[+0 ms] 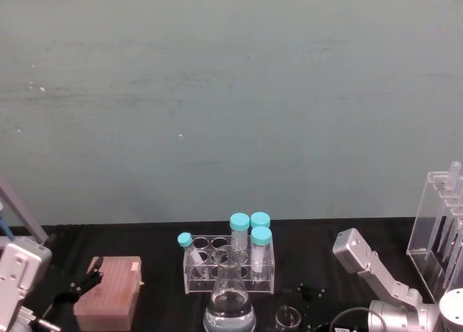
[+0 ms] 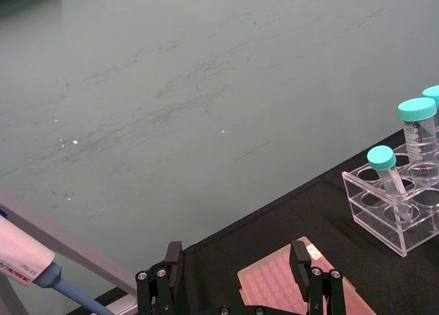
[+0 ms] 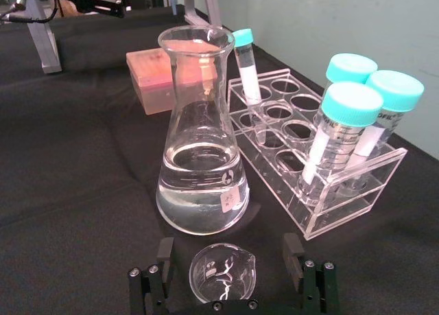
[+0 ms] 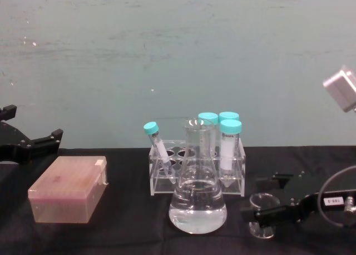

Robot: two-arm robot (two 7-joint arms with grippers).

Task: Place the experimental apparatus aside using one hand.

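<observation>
Beaker (image 3: 223, 277) inside open right claw (image 3: 229, 250) | claw low, level | left claw (image 2: 236, 252) open

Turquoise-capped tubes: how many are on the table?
4, all in the clear rack: one thin tube leaning at its left end, three fatter ones standing clustered at its right end. None seems hidden.

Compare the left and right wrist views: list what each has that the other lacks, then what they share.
Left wrist, not right: a pipette, by the open left hand near the pink tip box. Right wrist, not left: the conical flask, and the small beaker between the fingers of the open right hand. Shared: tip box and tube rack.
</observation>
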